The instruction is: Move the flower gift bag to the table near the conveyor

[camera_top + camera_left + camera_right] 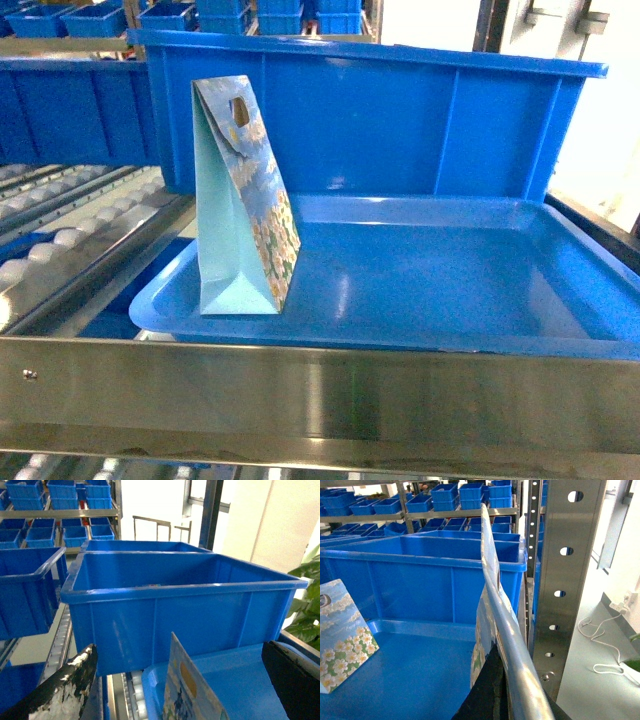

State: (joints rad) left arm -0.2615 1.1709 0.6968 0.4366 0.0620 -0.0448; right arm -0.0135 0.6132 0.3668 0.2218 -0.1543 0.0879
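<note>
The biggest thing is the conveyor [320,385], a shiny steel rack with rows of small white rollers [70,235] that show on the left in the head view. On it sits a big blue bin [400,120], and just in front of the bin, touching it or nearly so, lies a flat blue tray [450,280]. The flower gift bag [245,200] stands upright on the left part of this tray, with its folded top up and its flower side facing right. No table shows in any view. The left wrist view shows the left claw [179,652] spread wide, with one worn black finger [70,690] on the left and the other far off on the right, and the top of the bag pokes up between them without touching either. In the right wrist view, beside a steel post [570,580] with round holes, a second flower bag [490,615] stands edge-on very close to the camera. The right claw [507,700] is closed on the bottom of it, with dark parts pressed on both sides.
</note>
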